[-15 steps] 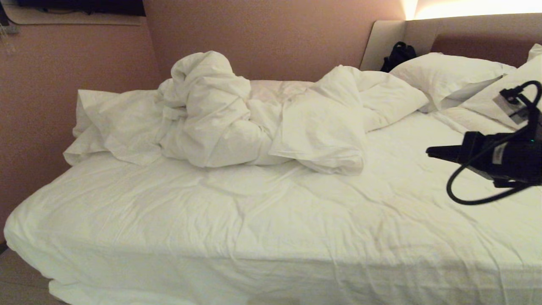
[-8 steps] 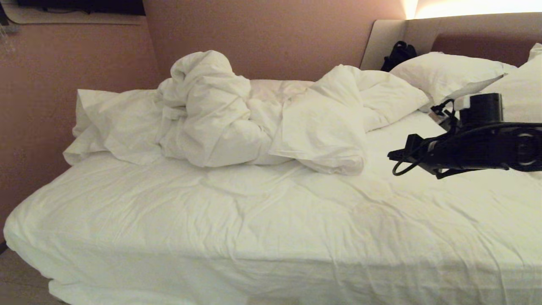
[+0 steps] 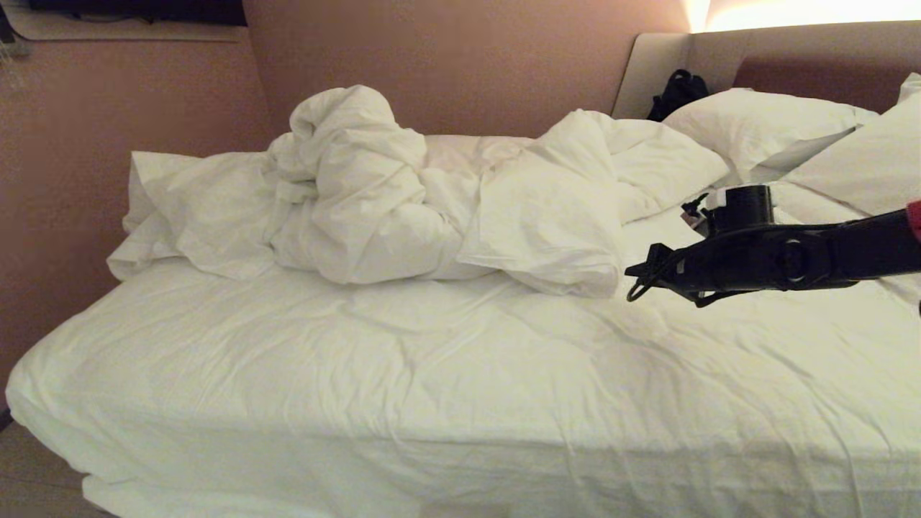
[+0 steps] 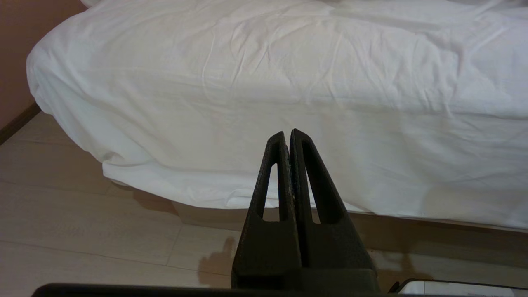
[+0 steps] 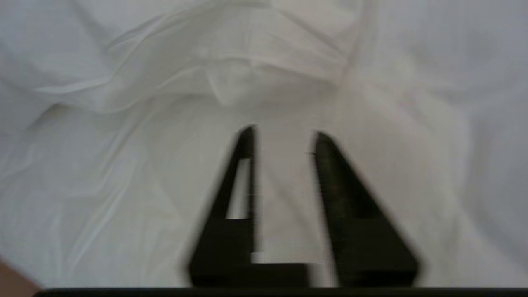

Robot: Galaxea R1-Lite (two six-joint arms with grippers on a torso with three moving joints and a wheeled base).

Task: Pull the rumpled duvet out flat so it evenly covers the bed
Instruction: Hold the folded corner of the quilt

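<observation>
The white duvet (image 3: 403,194) lies bunched in a rumpled heap along the far side of the bed (image 3: 432,374), against the wall. Its nearest fold (image 3: 568,244) hangs toward the middle of the mattress. My right gripper (image 3: 637,277) reaches in from the right, just beside that fold and above the sheet. In the right wrist view the right gripper (image 5: 284,136) is open with only white cloth behind the gap, and the duvet fold (image 5: 264,70) lies a short way ahead. My left gripper (image 4: 287,134) is shut and empty, parked low before the bed's near side.
Two white pillows (image 3: 763,126) lean at the headboard (image 3: 813,68) on the right, with a black bag (image 3: 676,93) behind them. A pink wall runs behind the bed. Tiled floor (image 4: 82,231) shows below the mattress edge.
My right arm has swung in from the right edge toward the duvet's nearest fold and levelled out. Its gripper has opened. The duvet and left arm have not moved.
</observation>
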